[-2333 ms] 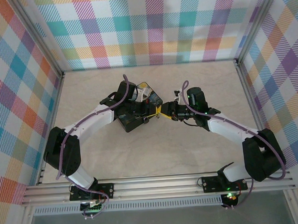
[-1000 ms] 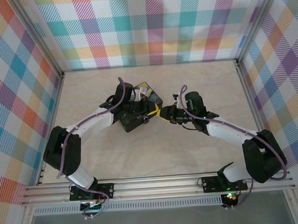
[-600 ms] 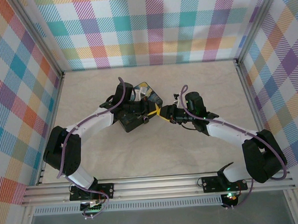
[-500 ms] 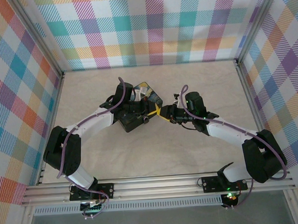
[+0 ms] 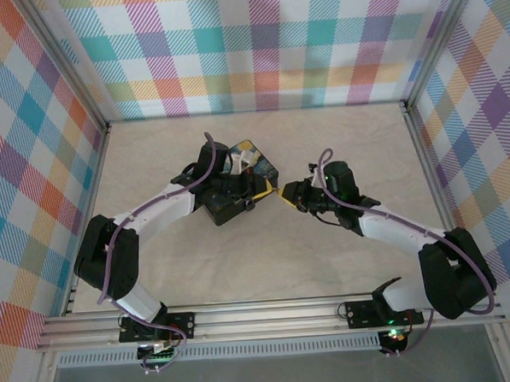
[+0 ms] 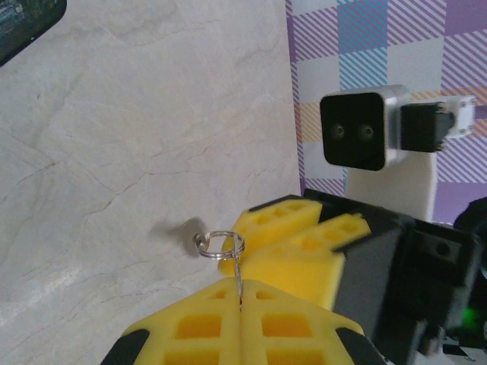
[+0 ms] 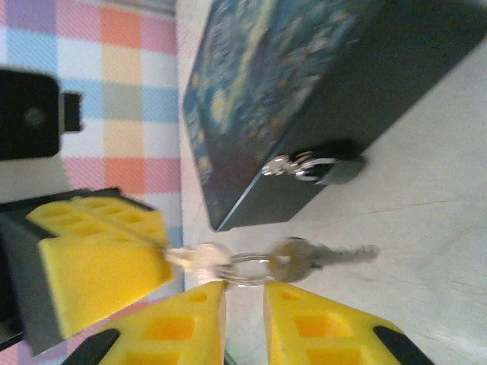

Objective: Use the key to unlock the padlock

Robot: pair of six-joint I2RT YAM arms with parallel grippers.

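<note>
Top view: bright, even light, faint soft shadows on table (image 5: 268, 267). Rt wrist pic blurry, padlock (image 7: 335, 169) smeared. Left wrist pic sharper, small shadow beside key ring (image 6: 218, 244).

1. We see a pale beige tabletop (image 5: 267, 259) with faint marble-like veining; it is matte and evenly lit, and the shadows on it are soft.
2. Along its far side stands the far wall (image 5: 264, 45), covered in pastel plaid of pink, teal, orange, yellow and purple stripes.
3. The left wall (image 5: 23, 169) and the right wall (image 5: 491, 119) carry the same plaid.
4. A left aluminium post (image 5: 64, 64) and a right aluminium post (image 5: 442, 40) run up from the two far corners.
5. An aluminium rail (image 5: 270, 320) spans the near edge from left to right.
6. Nearer than the rail we see a grey strip (image 5: 273, 374).
</note>
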